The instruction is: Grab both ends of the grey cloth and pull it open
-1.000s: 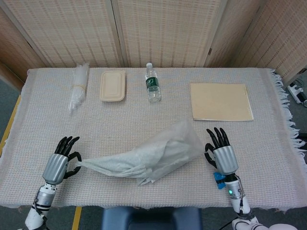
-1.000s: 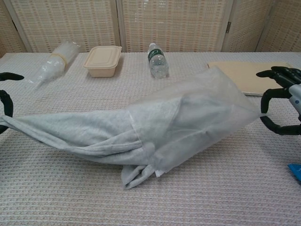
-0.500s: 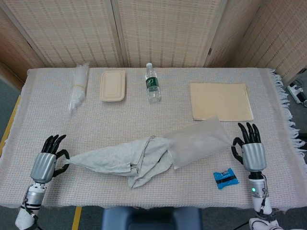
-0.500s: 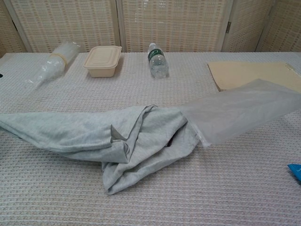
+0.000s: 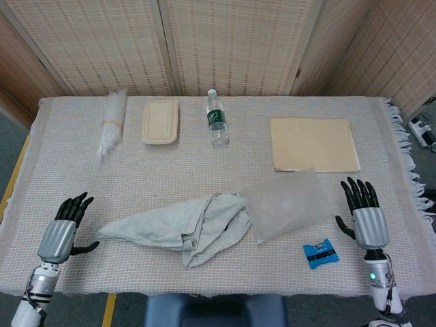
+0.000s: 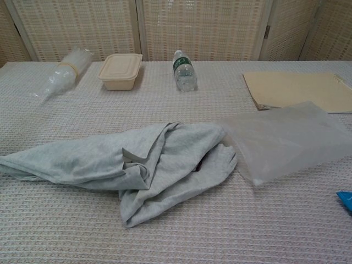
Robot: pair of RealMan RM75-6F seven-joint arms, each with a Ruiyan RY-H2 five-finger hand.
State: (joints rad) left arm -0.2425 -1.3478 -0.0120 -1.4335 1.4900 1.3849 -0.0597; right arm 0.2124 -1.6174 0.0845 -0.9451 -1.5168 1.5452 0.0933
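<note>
The grey cloth (image 5: 178, 227) (image 6: 126, 165) lies crumpled and stretched sideways at the table's front middle. A translucent white plastic bag (image 5: 285, 202) (image 6: 289, 140) lies flat against its right end. My left hand (image 5: 60, 234) is off the cloth's left tip, fingers spread, holding nothing. My right hand (image 5: 364, 218) is to the right of the bag, fingers spread and empty. Neither hand touches the cloth. The chest view shows no hand.
At the back stand a rolled bundle of clear plastic bags (image 5: 111, 124), a beige lidded box (image 5: 160, 122) and a water bottle (image 5: 216, 118). A tan folder (image 5: 313, 144) lies back right. A small blue packet (image 5: 320, 253) sits near my right hand.
Both hands have let go and moved outward. The cloth has slid out of the bag and dropped slack onto the table; the bag has settled flat on the right.
</note>
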